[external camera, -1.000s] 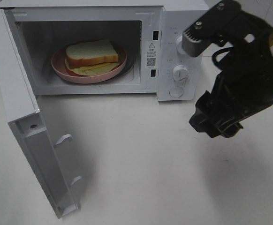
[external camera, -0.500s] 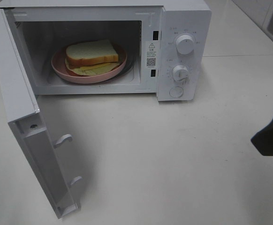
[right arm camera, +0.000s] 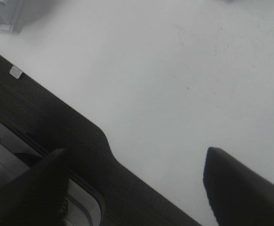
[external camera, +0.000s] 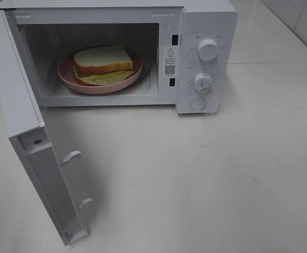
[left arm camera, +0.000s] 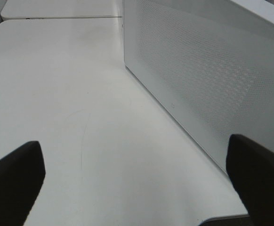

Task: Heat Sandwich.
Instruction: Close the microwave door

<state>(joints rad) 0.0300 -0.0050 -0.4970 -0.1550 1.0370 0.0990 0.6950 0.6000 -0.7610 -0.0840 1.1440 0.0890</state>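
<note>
The sandwich (external camera: 103, 61), white bread with tan crust and yellow filling, lies on a round pink plate (external camera: 68, 78) inside the white microwave (external camera: 206, 21). The microwave door (external camera: 21, 126) stands wide open at the left. Neither gripper shows in the exterior high view. In the left wrist view my left gripper (left arm camera: 137, 188) is open and empty above the white table, beside a white perforated panel of the microwave (left arm camera: 207, 80). In the right wrist view my right gripper (right arm camera: 134, 188) is open and empty over the table's dark edge (right arm camera: 57, 122).
The microwave has two dials (external camera: 208, 48) and a round button (external camera: 198, 104) on its right panel. The white table (external camera: 206, 174) stretches in front and to the right. A second table surface (external camera: 264, 31) lies behind at the right.
My right arm, which stood in front of the microwave's control panel, has pulled away to the right and out of the exterior high view. The sandwich and door have not moved.
</note>
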